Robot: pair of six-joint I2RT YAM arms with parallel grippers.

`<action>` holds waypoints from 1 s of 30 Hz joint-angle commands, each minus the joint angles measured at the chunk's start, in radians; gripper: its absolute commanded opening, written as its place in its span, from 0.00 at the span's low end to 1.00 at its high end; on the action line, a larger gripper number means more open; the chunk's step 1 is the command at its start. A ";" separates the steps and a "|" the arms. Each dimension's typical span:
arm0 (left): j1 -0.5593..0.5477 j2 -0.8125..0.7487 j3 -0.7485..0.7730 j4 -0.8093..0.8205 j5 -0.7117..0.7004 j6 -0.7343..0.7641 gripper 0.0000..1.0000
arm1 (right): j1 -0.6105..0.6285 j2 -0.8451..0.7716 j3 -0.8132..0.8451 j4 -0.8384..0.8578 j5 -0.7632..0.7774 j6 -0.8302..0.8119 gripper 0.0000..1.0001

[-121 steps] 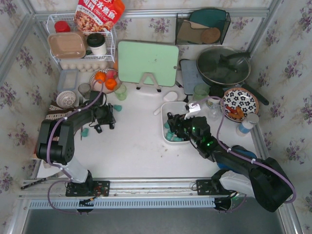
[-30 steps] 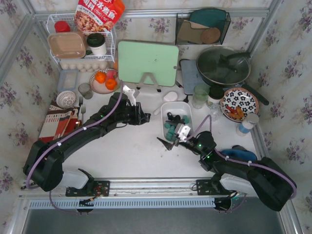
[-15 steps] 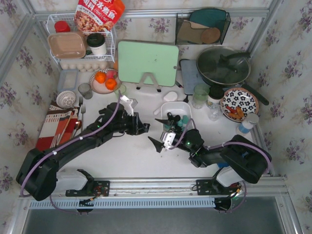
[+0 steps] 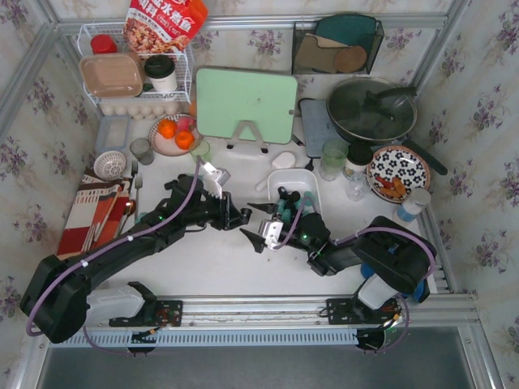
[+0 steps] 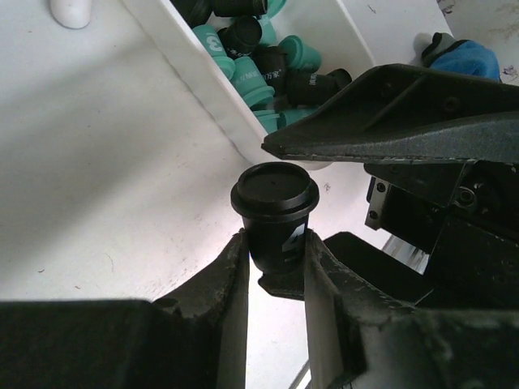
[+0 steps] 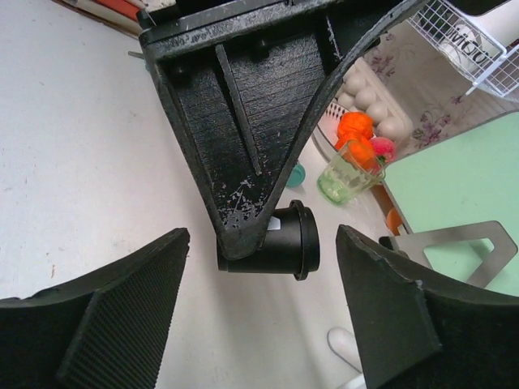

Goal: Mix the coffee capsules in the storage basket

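Beside the storage basket [image 5: 203, 89], left gripper [image 5: 276, 248] pinches a white-printed black capsule [image 5: 274, 203]; right gripper [image 6: 261, 241] gapes empty

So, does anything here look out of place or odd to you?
One black capsule is outside the storage basket, pinched in the left gripper and held between the open fingers of the right gripper. A teal capsule also seems to lie loose on the table beside a pale green cup.
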 commanded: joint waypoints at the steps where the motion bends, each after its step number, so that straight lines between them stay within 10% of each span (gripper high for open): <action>1: -0.004 -0.007 -0.005 0.050 0.022 0.015 0.17 | 0.005 0.005 0.002 0.064 0.024 -0.006 0.77; 13: -0.011 0.001 -0.003 0.071 0.028 0.002 0.20 | 0.011 -0.024 -0.013 0.019 0.031 -0.039 0.42; 19: -0.012 -0.014 -0.012 0.088 0.021 -0.011 0.59 | 0.011 -0.044 -0.025 -0.004 0.073 -0.056 0.36; 23: -0.012 -0.087 -0.009 0.004 -0.053 0.018 0.64 | 0.010 -0.073 -0.048 -0.034 0.166 -0.056 0.35; 30: -0.004 -0.248 -0.017 -0.379 -0.724 -0.040 0.74 | 0.008 -0.201 -0.053 -0.218 0.476 0.075 0.38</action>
